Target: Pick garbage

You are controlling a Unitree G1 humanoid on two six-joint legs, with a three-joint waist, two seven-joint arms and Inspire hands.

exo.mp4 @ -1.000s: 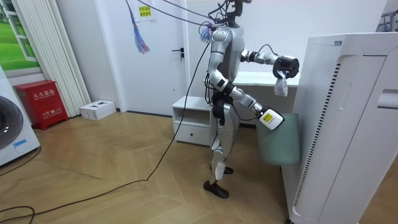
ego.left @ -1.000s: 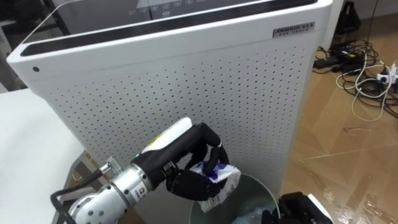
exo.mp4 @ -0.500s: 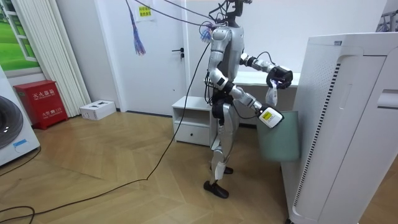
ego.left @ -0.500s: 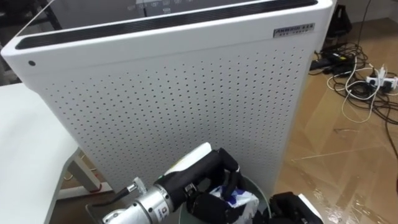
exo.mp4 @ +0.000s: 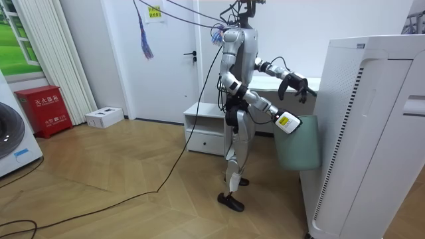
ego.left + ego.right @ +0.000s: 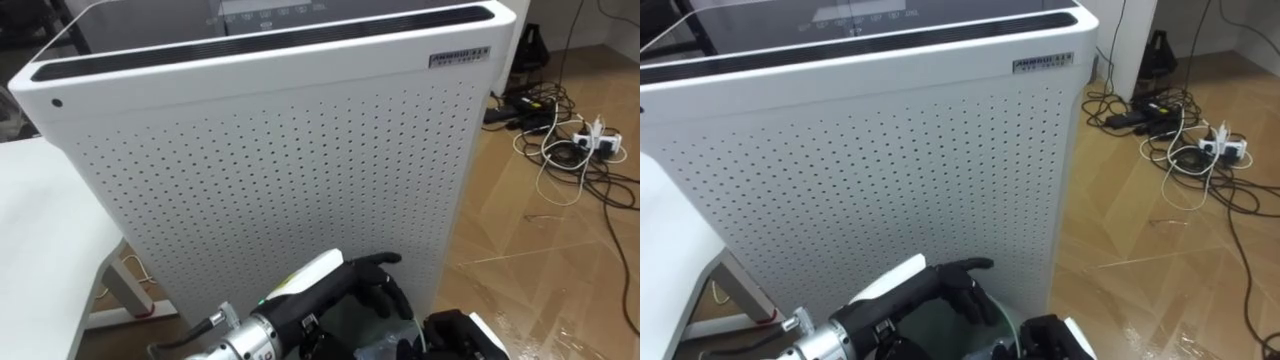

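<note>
This looks like a test room furnished as a home. The pale wood-plank laminate floor (image 5: 133,179), plain white panel door (image 5: 182,60) and long cream vertical blinds (image 5: 60,53) are domestic, as are the white front-loading washing machine (image 5: 10,146), low white open shelf unit (image 5: 206,129), grey-green plastic waste bin (image 5: 297,143) and tall white perforated box-shaped appliance (image 6: 280,170). A loose tangle of black and white cables (image 6: 565,140) on the floor suggests lab use.

Eye views look down closely; room view shares the white unit (image 6: 280,180).
</note>
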